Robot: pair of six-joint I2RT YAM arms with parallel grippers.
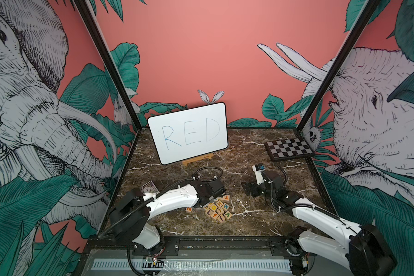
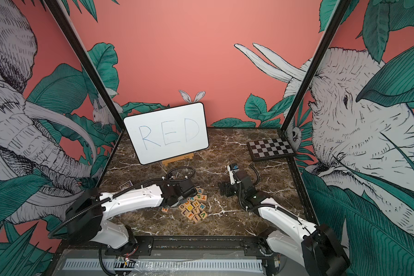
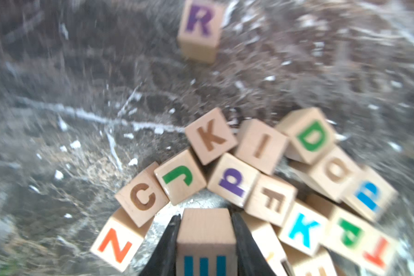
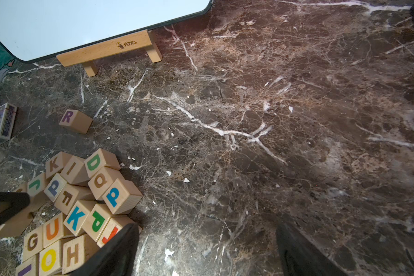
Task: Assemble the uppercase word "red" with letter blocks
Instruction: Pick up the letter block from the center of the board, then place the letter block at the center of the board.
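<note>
The letter blocks lie in a loose pile at the table's front middle, seen in both top views. My left gripper is shut on one pale block at the pile's edge; its near face shows three blue bars of a letter cut off by the frame. A purple R block sits alone beyond the pile, and it also shows in the right wrist view. A green D block rests on the pile's far side. My right gripper stands open over bare marble right of the pile.
A white board with handwritten RED leans on a wooden stand at the back. A checkered board lies at the back right. A small card box sits left of the R block. An orange N block lies left of the pile.
</note>
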